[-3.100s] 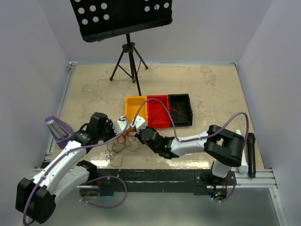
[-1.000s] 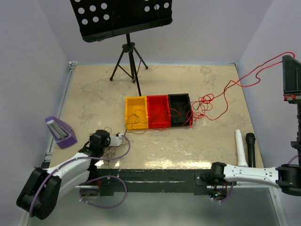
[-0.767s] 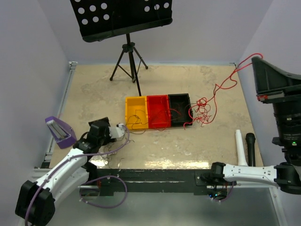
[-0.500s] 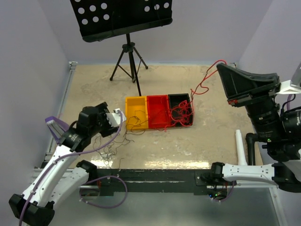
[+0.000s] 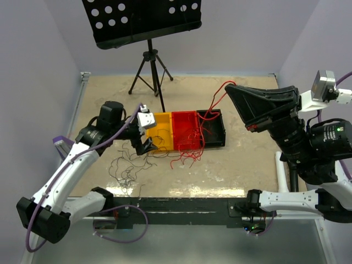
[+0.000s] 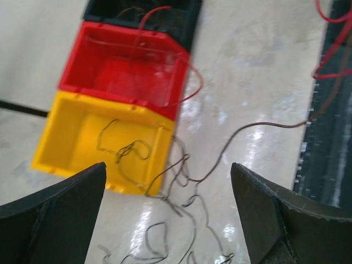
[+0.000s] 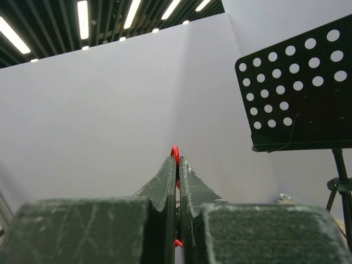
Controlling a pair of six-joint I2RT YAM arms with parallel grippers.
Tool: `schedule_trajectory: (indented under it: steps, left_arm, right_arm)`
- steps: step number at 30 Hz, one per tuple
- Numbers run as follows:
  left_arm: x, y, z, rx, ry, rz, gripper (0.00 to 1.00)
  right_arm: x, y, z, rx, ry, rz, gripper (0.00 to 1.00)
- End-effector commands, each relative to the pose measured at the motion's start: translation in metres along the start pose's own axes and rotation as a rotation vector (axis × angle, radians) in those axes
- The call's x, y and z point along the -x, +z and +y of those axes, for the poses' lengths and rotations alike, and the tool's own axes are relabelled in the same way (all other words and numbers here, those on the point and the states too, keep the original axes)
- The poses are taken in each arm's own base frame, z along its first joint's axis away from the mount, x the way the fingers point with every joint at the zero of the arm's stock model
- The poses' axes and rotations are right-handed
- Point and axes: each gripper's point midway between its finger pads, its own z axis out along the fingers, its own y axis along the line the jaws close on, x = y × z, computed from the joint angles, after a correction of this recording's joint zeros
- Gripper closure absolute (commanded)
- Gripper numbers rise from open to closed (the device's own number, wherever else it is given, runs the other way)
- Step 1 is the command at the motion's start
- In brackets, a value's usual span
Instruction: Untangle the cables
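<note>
Overhead and wrist views of the two-arm rig. The left end effector (image 5: 144, 133) hangs above the bench (image 5: 247, 159) at the near left corner of the yellow bin (image 5: 157, 115), its jaws spread wide with nothing between them. In its wrist view (image 6: 168, 168) the gap between the fingers frames the yellow bin (image 6: 77, 132) and loose strands below. The right end effector (image 5: 230, 87) sits high above the bench, close to the overhead camera, jaws pressed together on the red cable (image 5: 186, 155). That cable shows as a small red loop at the fingertips in the right wrist view (image 7: 175, 149). From this grip the red cable descends to the black bin (image 5: 223, 129), crosses the red bin (image 5: 184, 114) and trails onto the bench in front of it. The black cables (image 5: 126, 170) lie curled on the bench near the left arm, with some strands reaching over the yellow bin's front wall (image 6: 165, 181). A music stand (image 5: 143, 22) stands at the far side.
</note>
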Motion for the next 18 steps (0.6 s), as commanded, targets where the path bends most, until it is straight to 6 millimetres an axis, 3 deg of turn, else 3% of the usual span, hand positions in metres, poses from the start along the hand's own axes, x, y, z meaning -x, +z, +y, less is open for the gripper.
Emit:
schedule_trajectory:
  steps: [1, 12, 15, 18]
  left_arm:
    - [0.026, -0.001, -0.050, -0.282, 0.002, -0.162, 0.00]
    - [0.014, 0.018, -0.077, -0.411, 0.108, -0.134, 0.00]
    - [0.015, 0.032, -0.073, -0.390, 0.122, -0.120, 0.01]
    - [0.017, 0.046, -0.054, -0.317, 0.130, -0.115, 0.15]
  right_arm:
    - [0.015, 0.002, 0.012, 0.052, 0.030, -0.042, 1.00]
    - [0.031, 0.001, 0.012, 0.045, 0.019, -0.070, 1.00]
    - [0.031, 0.002, 0.013, 0.046, 0.020, -0.070, 1.00]
    - [0.030, 0.003, 0.013, 0.044, 0.021, -0.067, 1.00]
